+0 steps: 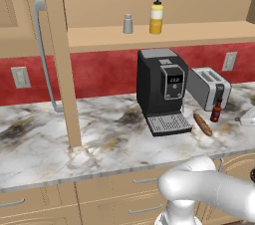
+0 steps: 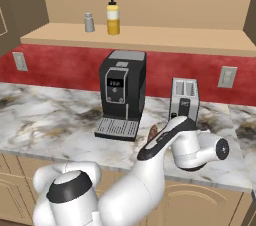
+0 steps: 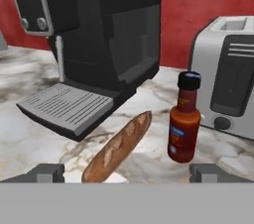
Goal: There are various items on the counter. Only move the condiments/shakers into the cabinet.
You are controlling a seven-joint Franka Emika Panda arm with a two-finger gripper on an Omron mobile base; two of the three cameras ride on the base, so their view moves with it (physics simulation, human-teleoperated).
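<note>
On the cabinet (image 1: 164, 35) shelf, the grey shaker (image 1: 128, 24) stands upright at the left, with the yellow squeeze bottle (image 1: 156, 16) just beside it to the right, also upright; the cabinet's door with its long grey bar handle (image 1: 44, 55) hangs open at the far left of the left base view. Below, on the marble desk (image 1: 60, 134), the black coffee machine (image 1: 162, 89) sits against the red wall. To its right the brown baguette-like food (image 1: 202, 124) lies flat near the machine's drip tray, and the dark red sauce bottle (image 1: 216, 110) stands upright just right of it, in front of the silver toaster (image 1: 209, 87), apart from both. In the hand view the tool (image 3: 127, 172) is released, its two finger tips (image 3: 47, 172) spread wide low over the desk, the near end of the food between them and the sauce bottle close ahead toward the right tip, untouched.
</note>
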